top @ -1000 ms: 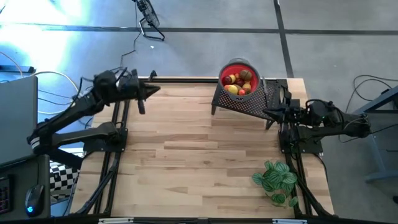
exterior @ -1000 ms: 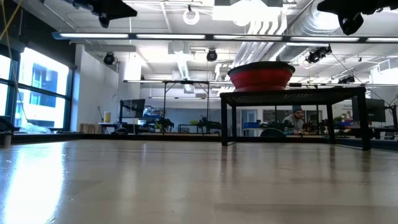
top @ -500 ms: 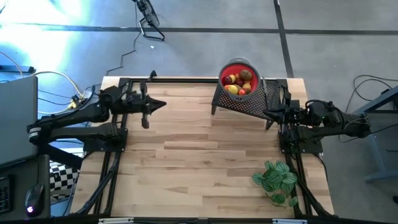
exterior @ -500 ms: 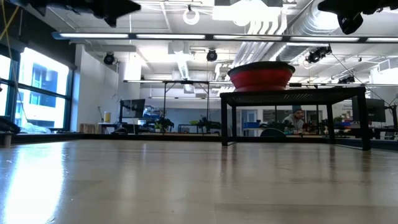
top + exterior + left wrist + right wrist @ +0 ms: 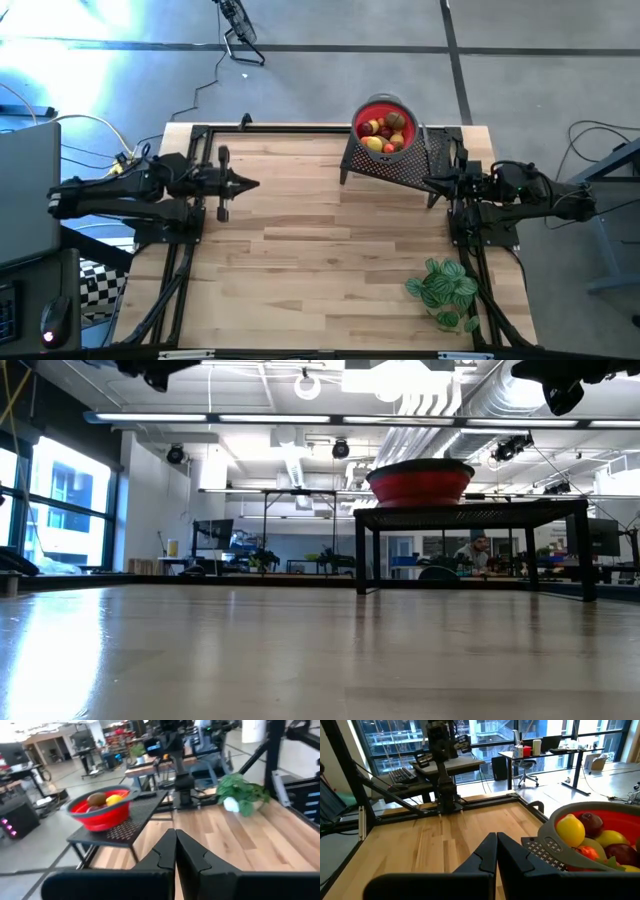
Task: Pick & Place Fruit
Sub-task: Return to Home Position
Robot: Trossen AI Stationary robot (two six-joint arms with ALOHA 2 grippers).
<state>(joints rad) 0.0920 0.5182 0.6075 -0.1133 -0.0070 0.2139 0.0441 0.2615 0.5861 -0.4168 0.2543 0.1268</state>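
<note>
Both grippers are sitting closed and empty: left gripper [image 5: 254,184] over the table's [image 5: 300,230] left side, right gripper [image 5: 426,181] beside the shelf [image 5: 395,168]. Fruit [image 5: 384,134] is lying heaped in the bowl [image 5: 383,100] on the shelf, sharing no common axis. A plant [image 5: 445,288] is standing near the right arm.

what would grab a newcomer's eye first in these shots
The red bowl, heaped with yellow, red and brown fruit, stands on a black mesh shelf at the far edge of the table, right of centre. A green leafy plant sits near the table's near right corner. The two dark arms reach in from either side, left pincer and right pincer both shut.
</note>
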